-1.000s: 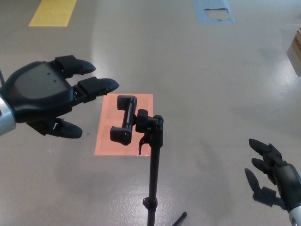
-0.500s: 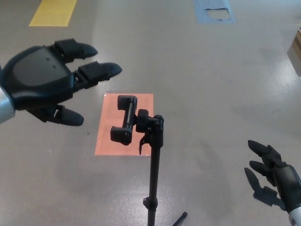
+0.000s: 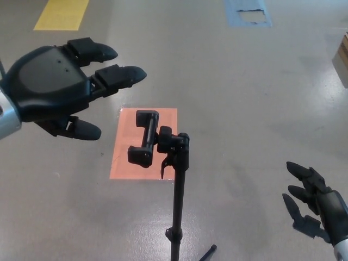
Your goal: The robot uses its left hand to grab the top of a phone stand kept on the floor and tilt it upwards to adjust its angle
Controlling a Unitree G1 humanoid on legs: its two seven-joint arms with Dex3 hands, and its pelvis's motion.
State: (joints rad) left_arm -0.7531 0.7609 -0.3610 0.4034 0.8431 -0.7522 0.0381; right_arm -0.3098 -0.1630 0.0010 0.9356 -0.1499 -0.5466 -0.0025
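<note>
Black phone stand [image 3: 176, 185] stands upright on the grey floor [image 3: 244, 109], its clamp head [image 3: 144, 137] at the top over an orange floor patch [image 3: 122, 157]. Left hand [image 3: 54, 89] hovers up and to the left of the clamp, not touching, fingers spread, holding nothing. Right hand [image 3: 318, 206] sits low at far right, well apart from the stand, fingers apart, empty. Yellow patch [image 3: 61, 13] and blue patch [image 3: 247, 13] lie farther back.

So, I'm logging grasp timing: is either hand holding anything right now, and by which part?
Nothing is held. The left hand is open, apart from the phone stand. The right hand is open too, off to the side.
</note>
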